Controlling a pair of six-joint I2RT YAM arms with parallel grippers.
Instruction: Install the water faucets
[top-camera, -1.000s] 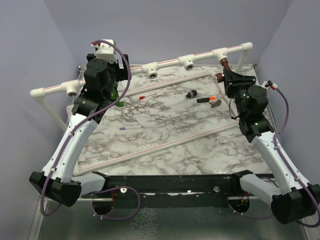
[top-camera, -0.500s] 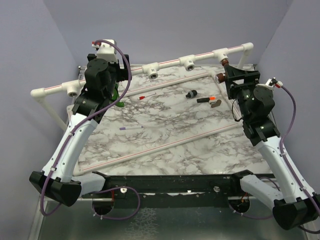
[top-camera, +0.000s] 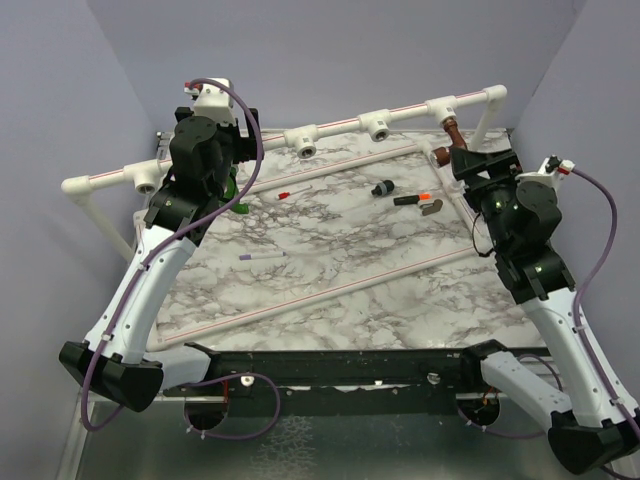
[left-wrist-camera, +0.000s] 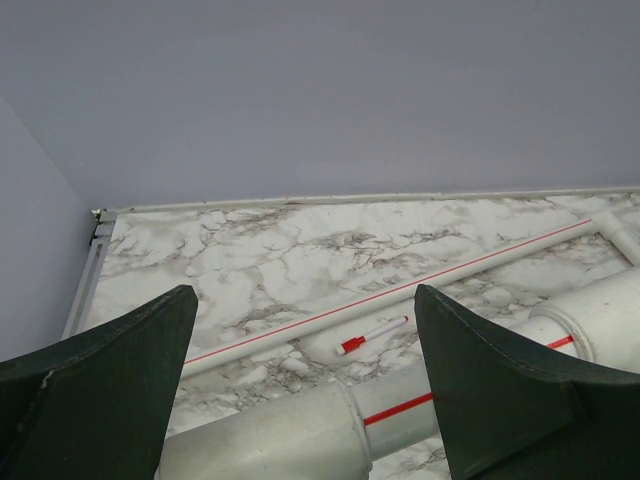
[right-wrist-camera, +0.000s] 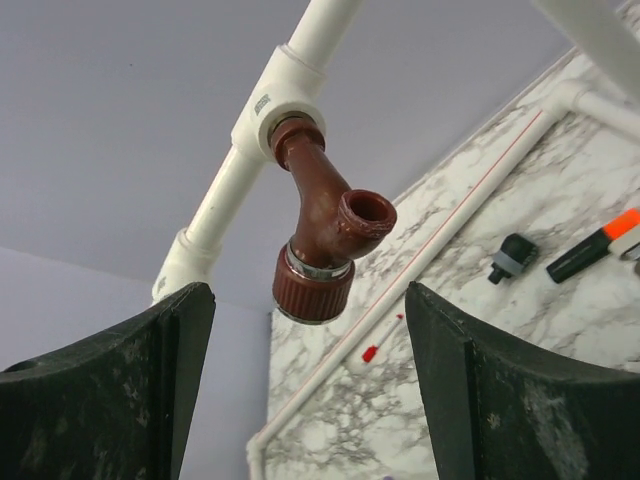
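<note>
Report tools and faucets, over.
Left tool, right tool open, empty. Brown faucet seated in end T-fitting, unheld. Green faucet by left arm, mostly hidden. No obstruction seen.

glossy brown plastic faucet (right-wrist-camera: 322, 215), marble-look table (top-camera: 330, 255)

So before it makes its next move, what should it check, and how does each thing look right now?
1. Reddish-brown faucet seated in its T-fitting: ok; how tight, cannot tell.
2. Right gripper open, not touching that faucet: ok.
3. Left gripper open and empty: ok.
4. Green faucet free to grasp: cannot tell, mostly hidden under the left arm.
5. Empty socket available on the rail: ok.
</note>
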